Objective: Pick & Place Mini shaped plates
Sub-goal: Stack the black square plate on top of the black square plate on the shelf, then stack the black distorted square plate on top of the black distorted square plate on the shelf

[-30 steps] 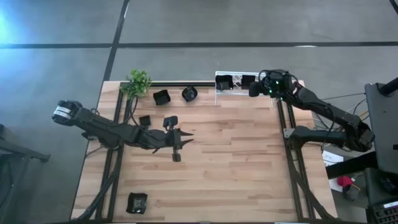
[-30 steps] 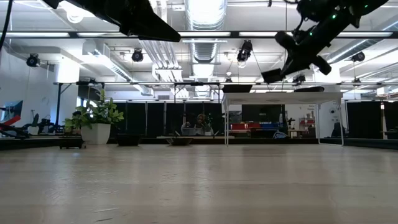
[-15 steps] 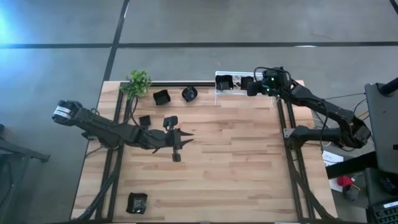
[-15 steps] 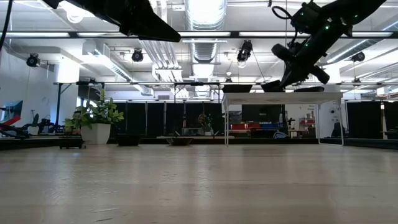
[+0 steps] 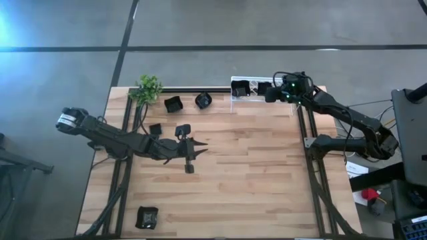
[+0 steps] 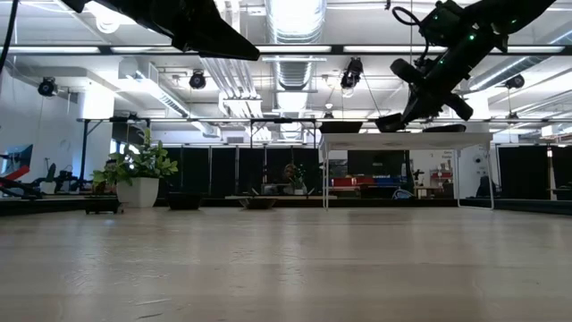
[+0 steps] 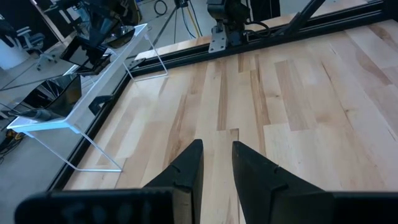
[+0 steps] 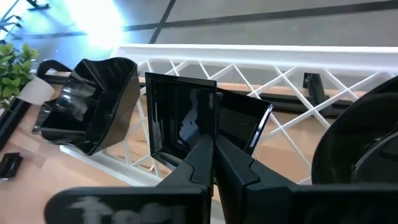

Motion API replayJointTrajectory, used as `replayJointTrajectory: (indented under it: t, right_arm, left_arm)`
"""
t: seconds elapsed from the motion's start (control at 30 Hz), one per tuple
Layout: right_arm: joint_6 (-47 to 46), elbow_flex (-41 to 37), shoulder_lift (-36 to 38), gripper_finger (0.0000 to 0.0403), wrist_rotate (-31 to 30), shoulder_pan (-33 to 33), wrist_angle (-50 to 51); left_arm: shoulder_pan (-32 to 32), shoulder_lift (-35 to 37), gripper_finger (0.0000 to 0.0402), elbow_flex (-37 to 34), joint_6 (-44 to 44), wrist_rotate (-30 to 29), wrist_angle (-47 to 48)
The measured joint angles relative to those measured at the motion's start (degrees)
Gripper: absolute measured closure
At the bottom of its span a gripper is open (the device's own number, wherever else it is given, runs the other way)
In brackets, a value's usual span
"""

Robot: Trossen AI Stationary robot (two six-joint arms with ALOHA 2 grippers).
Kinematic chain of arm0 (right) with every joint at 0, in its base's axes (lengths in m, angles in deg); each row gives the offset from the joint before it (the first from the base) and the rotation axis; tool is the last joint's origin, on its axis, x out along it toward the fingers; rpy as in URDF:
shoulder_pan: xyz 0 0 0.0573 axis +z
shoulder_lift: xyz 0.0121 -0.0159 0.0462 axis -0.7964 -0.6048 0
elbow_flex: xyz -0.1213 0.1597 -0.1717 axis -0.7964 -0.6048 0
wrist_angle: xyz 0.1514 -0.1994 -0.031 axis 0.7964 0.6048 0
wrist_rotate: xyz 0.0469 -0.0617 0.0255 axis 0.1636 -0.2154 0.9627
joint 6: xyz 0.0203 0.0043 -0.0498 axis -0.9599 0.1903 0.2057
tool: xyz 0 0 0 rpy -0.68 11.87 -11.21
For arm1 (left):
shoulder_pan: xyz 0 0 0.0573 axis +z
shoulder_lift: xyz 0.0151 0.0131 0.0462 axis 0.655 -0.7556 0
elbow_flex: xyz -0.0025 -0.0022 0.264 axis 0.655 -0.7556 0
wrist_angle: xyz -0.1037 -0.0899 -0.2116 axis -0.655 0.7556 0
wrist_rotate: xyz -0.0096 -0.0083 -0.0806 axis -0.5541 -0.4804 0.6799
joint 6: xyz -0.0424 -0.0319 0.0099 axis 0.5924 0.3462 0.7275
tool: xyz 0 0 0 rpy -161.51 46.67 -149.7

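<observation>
Wooden table (image 5: pixel 253 173) from above: left gripper (image 5: pixel 200 144) hangs mid-table, fingers narrowly parted and holding nothing, with mini shaped plates (image 5: pixel 173 103) scattered just behind and beside it, while the right gripper (image 5: pixel 270 95) sits over the white lattice rack (image 5: pixel 241 98) at the far edge. Left wrist view: bare boards ahead of the slightly open fingers (image 7: pixel 186 168). Right wrist view: fingers pinched on the rim of a square dark plate (image 8: pixel 180 118) standing in the rack, an angular plate (image 8: pixel 93 106) just beside it.

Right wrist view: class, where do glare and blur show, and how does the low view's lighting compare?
Right wrist view: white glare flares above the angular black plate; the right gripper is soft at its near end. Low view: ceiling lights glow bright and the arms are dark silhouettes.
</observation>
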Motion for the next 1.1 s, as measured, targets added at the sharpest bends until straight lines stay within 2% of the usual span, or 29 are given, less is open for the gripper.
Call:
replayJointTrajectory:
  t: [0.2,0.5,0.63,1.1]
  right_arm:
    - [-0.1,0.0,0.0,0.0386,0.0,0.0,0.2]
    - [-1.4,0.0,0.0,0.0325,-0.2,0.0,0.2]
    - [-1.2,0.0,0.3,0.0309,-0.2,0.0,0.2]
    - [-0.6,0.0,4.0,0.0317,-0.3,0.0,0.2]
  left_arm:
    - [0.0,0.0,0.0321,0.0,0.0,0.0,0.0]
    - [0.0,0.0,0.0321,0.0,0.0,0.0,0.0]
    - [0.0,0.0,0.0321,0.0,0.0,0.0,0.0]
    - [0.0,0.0,0.0321,0.0,0.0,0.0,0.0]
